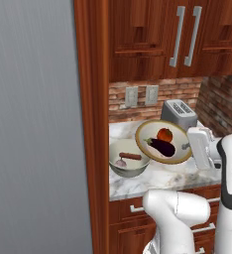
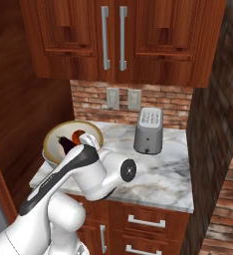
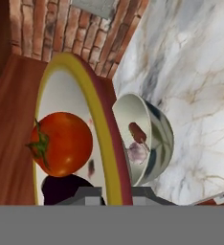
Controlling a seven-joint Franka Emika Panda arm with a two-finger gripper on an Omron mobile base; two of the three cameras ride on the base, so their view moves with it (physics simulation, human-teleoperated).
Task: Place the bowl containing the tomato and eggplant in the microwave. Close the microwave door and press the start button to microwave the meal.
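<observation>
The wide tan-rimmed bowl [image 1: 150, 132] hangs tilted above the marble counter [image 1: 162, 178], lifted off it. Inside lie the red tomato [image 1: 164, 134] and the dark eggplant [image 1: 162, 147]. My gripper [image 1: 187, 147] is shut on the bowl's right rim. In the hand view the rim runs edge-on between my fingertips, gripper [image 3: 115, 195], with the tomato [image 3: 61, 143] and the eggplant [image 3: 61, 189] resting against the cream inside of the bowl [image 3: 66, 95]. From the right base view the bowl [image 2: 54, 137] shows behind my forearm. The microwave is out of view.
A deeper pale bowl [image 1: 129, 161] with a sausage stands on the counter just below and left of the held bowl. A silver toaster [image 1: 178, 114] sits at the back by the brick wall. Wooden cabinets hang overhead; a tall wooden panel [image 1: 90, 124] bounds the counter's left.
</observation>
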